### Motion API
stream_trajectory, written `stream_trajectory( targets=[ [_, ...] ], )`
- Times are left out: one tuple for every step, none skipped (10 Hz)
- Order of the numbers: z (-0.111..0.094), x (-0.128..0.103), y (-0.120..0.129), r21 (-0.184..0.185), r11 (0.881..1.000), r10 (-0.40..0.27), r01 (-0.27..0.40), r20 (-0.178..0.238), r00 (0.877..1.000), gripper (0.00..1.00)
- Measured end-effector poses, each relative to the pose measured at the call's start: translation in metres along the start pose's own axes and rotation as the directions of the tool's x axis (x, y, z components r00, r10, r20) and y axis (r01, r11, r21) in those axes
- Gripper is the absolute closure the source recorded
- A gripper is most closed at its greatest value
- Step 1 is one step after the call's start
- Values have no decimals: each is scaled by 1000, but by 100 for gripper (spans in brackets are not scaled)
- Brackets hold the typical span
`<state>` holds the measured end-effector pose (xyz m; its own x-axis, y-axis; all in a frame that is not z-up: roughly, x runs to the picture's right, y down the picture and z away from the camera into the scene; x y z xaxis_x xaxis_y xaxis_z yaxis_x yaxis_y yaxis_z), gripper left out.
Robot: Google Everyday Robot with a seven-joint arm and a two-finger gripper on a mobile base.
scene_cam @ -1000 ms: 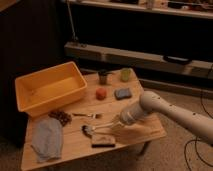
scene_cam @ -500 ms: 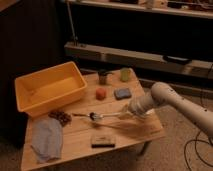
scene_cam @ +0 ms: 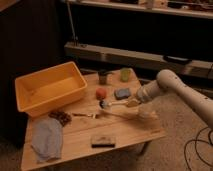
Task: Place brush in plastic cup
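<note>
Holding the brush (scene_cam: 114,104) by its handle, my claw (scene_cam: 133,102) hangs over the right part of the tabletop (scene_cam: 125,135), closed on it, with the brush's long axis lying roughly level and the bristle head pointing left. I judge the plastic cup (scene_cam: 125,74) sits up and behind the claw, near the far edge, beside the dark cup (scene_cam: 103,76). Where the claw's tips meet the handle is hard to make out.
</note>
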<state>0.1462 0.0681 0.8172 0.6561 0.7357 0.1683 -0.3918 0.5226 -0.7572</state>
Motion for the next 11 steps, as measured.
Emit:
stream_trajectory(
  targets=[
    [-5,-2,-12,10,999,35,-35,17,999,100],
    [-13,-1,-23,16,996,84,-85,59,995,100],
    [-24,0,-34,29,990,134,-138,109,985,100],
    [-32,-2,-43,42,985,159,-166,131,978,100],
    [-44,-6,-56,66,978,185,-195,135,973,100],
    [-55,-9,-66,91,973,200,-212,123,972,100],
    [-66,-11,-75,117,967,216,-227,104,971,100],
    [-75,-11,-82,133,962,231,-240,80,970,100],
    [-82,-16,-89,145,957,246,-250,46,968,100],
    [-84,-21,-92,148,957,248,-251,37,968,100],
    [-84,-18,-91,147,956,251,-253,33,967,100]
  ],
)
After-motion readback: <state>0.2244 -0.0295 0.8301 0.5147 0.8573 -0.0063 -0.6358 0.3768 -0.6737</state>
